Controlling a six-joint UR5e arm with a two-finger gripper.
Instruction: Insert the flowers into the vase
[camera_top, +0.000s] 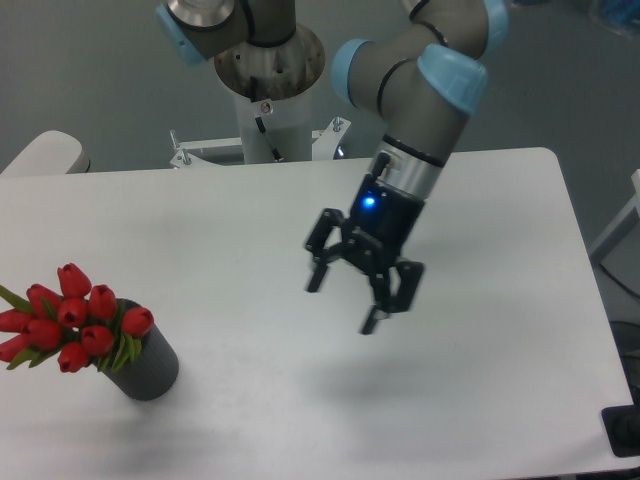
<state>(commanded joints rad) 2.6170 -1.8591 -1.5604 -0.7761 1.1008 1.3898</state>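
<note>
Flowers (70, 325) far from hand (342, 305)

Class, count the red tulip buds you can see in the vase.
10 tulip buds, clustered at the table's front-left: three on top, five in the middle row, two along the bottom, leaning left out of the vase. Others may be hidden behind them.

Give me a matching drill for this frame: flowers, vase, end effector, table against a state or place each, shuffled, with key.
Things:
1. flowers
2. vase
3. end effector
4. table

States or places:
A. open, empty, above mid-table
B. white surface under everything
C. red buds leaning left out of the grey cylinder
D. upright near the table's front left

Pairs: 1-C, 2-D, 3-A, 4-B
</note>
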